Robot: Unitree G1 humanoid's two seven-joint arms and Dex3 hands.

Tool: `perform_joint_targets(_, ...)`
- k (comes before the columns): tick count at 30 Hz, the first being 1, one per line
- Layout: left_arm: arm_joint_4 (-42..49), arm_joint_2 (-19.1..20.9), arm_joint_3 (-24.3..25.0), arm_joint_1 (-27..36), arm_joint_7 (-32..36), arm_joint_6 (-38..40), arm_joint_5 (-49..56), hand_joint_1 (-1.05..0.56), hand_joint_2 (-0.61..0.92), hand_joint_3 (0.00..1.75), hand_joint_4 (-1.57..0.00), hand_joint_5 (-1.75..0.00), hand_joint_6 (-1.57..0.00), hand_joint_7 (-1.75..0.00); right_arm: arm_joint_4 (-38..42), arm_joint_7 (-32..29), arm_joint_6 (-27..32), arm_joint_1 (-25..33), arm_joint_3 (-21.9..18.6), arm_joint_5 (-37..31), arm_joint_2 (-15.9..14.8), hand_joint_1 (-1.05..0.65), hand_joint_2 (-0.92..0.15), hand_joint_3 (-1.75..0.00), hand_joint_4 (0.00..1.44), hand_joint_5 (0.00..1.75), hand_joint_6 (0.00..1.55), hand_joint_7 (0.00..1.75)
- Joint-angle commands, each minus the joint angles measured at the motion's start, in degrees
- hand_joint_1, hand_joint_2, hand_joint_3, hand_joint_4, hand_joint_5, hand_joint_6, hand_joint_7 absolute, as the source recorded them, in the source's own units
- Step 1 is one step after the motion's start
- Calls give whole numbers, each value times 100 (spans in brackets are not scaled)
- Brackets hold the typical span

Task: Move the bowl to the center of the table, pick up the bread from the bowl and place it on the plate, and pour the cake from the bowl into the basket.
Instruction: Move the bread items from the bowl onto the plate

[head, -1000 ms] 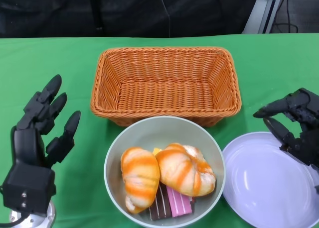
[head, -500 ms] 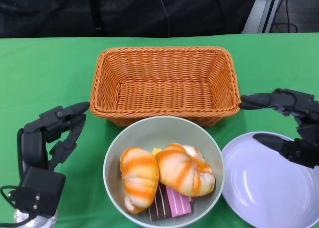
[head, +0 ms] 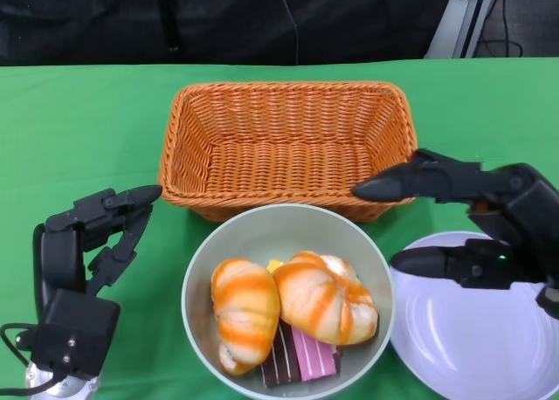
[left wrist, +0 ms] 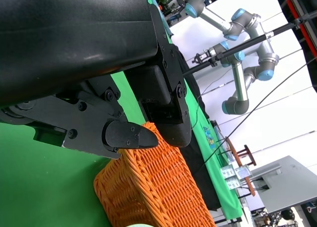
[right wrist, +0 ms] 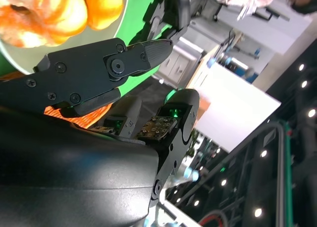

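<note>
Counter: we see a green-covered counter (head: 79, 120) with a dark backdrop behind it; the left wrist view also shows other robot arms (left wrist: 237, 53) far off in the room.
Basket: the woven orange basket (head: 288, 147) sits at the far middle of the counter, and we see nothing inside it, so we judge the cake has not been poured.
Plate: the pale plate (head: 472, 330) lies at our near right, its rim just beside the bowl, with no bread on it yet.
Bowl: the grey-green bowl (head: 262, 234) stands at the near middle, just in front of the basket; we judge the move to the centre is done or nearly so.
Bread: two orange-striped bread rolls (head: 293, 304) lie side by side in the bowl, so both remain to be lifted out.
Cake: brown and pink cake slices (head: 301, 355) lie under the bread at the bowl's near edge, and a bit of yellow shows between the rolls.
Right hand: our right hand (head: 463, 221) hangs above the plate's far edge with fingers spread wide toward the bowl, holding nothing.
Left hand: our left hand (head: 92, 234) is off to the bowl's left, fingers loosely parted, empty.
Remaining: we reckon the bread transfer is the step in hand, and the pouring comes after.
</note>
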Motion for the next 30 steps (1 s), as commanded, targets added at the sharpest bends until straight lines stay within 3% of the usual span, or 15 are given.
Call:
perform_joint_targets(1,66,115,13,-40,33,-116,-80,-12,92,29,-110,-21,-115,-21,-179,17,-108,-187,95,-114,-72,-52,-88,0,57,75,77,10)
perform_joint_targets(14,169,82,12,-92,-157,-156,-219,-16,92,28,-109,-22,-114,-21,-481,176,-198,-702,537,-319,-110,-62,-91,0,63,68,78,5)
perform_joint_targets(21,147,-21,36,-99,-537,-98,-571,-20,92,28,-110,-27,-115,-25,-313,90,-683,-827,867,-800,37,-67,-92,-1,65,56,77,2)
perform_joint_targets(25,78,-84,49,-67,-958,-62,-886,-30,92,22,-92,-58,-103,-41,-355,-19,-672,-867,1012,-1135,83,-70,-91,-1,67,50,79,2)
perform_joint_targets(30,119,-147,108,-56,-1374,-23,-1205,-29,92,20,-86,-61,-98,-44,-422,-125,-608,-913,1189,-1517,71,-75,-92,-4,67,46,76,0)
